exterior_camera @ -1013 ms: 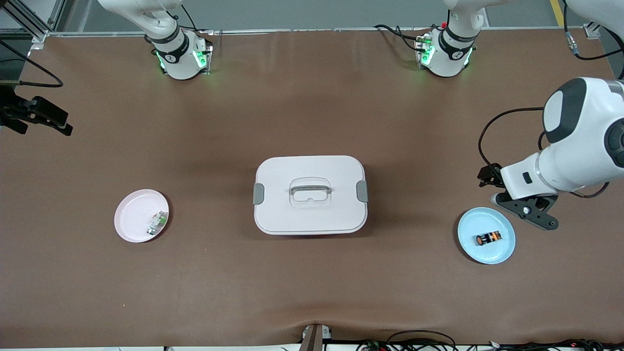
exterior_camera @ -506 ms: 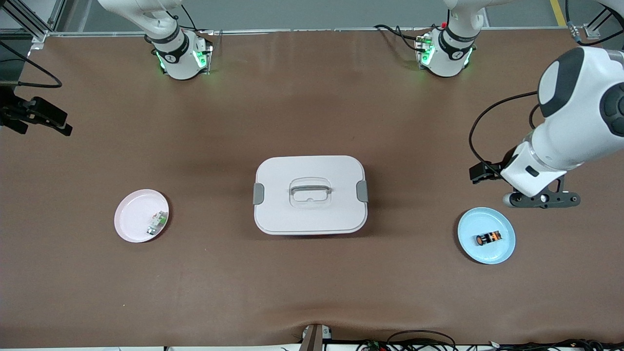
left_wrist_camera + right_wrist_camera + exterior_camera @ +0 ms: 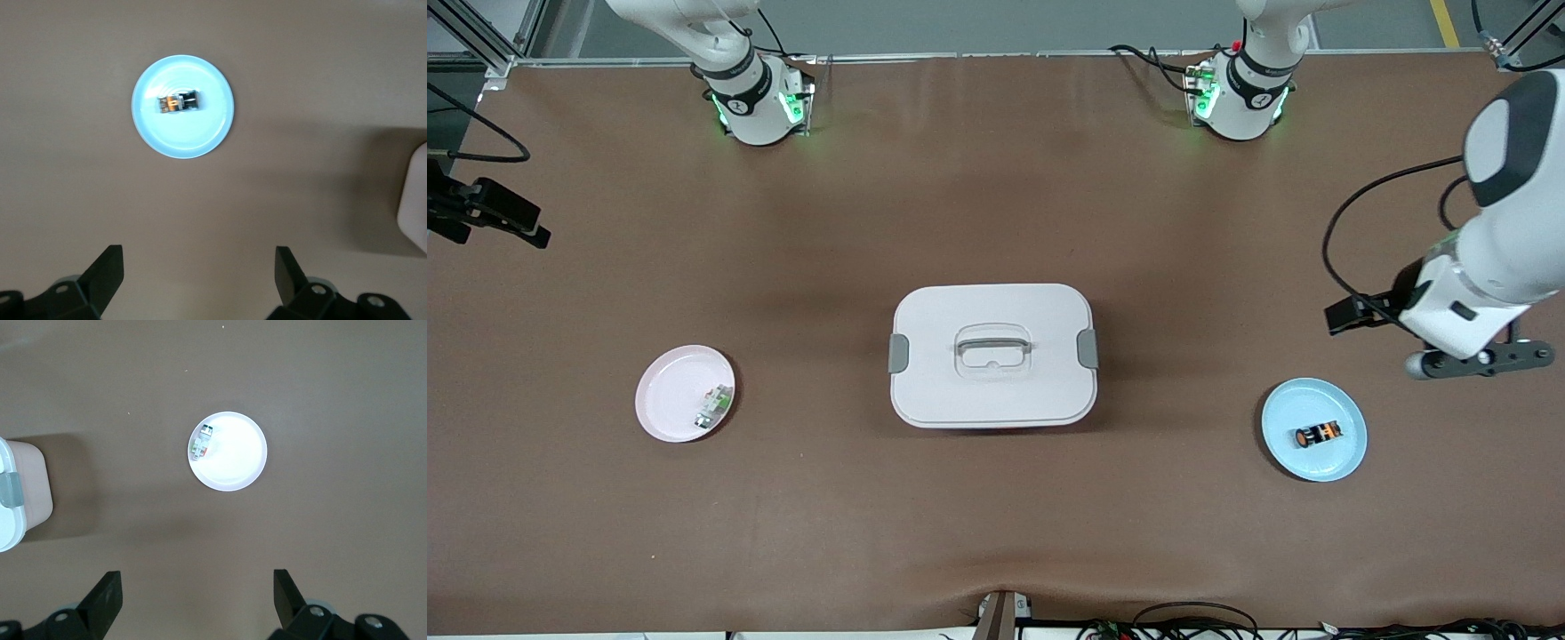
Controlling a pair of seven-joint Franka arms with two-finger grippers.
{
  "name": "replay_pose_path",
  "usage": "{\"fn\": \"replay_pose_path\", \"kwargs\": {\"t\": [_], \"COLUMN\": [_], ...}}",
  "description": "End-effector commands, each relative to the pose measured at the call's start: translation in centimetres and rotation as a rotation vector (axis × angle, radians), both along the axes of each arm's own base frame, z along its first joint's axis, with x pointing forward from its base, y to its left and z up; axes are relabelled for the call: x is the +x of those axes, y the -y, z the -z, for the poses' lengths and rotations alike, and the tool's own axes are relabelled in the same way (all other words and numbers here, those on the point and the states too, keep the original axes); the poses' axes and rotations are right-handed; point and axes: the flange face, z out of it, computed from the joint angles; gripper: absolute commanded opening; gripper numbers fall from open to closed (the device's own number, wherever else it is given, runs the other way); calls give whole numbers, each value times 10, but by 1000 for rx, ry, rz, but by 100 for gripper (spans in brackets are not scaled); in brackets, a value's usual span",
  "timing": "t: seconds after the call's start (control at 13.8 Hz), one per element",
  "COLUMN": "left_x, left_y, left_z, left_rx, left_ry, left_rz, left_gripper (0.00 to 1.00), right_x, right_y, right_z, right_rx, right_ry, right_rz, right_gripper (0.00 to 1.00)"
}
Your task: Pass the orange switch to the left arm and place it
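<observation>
A brown mat covers the worktop (image 3: 996,533). The switch (image 3: 1318,434) lies on a blue plate (image 3: 1285,453), the box (image 3: 992,356) mid-worktop. The left gripper (image 3: 1476,363), fingers apart, hangs above bare mat beside that plate. The right gripper (image 3: 197,603), fingers apart, hangs over bare mat, away from the pink plate (image 3: 667,391).

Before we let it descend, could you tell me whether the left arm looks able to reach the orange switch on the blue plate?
Probably yes: the left gripper hangs open beside the blue plate, and nothing covers the orange switch.
</observation>
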Motion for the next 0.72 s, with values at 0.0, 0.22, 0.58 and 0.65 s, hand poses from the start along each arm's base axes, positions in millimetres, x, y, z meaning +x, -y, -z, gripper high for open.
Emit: {"fn": "replay_pose_path", "kwargs": {"t": [0.0, 0.22, 0.58, 0.65], "left_x": [-9, -27, -61, -65], "left_y": [2, 15, 23, 24], "left_z": [-32, -57, -90, -95], "left_rx": [-6, 16, 54, 60], "left_ry": [-18, 12, 30, 35], "left_rz": [0, 17, 39, 44], "left_gripper": [100, 100, 100, 100], "right_x": [-12, -14, -14, -14], "right_y": [11, 11, 7, 6], "right_z": [-2, -2, -2, -2], "right_rx": [19, 55, 57, 55], "right_ry": [-12, -25, -30, -30], "right_rz": [17, 35, 21, 20], "right_gripper": [100, 100, 100, 100]}}
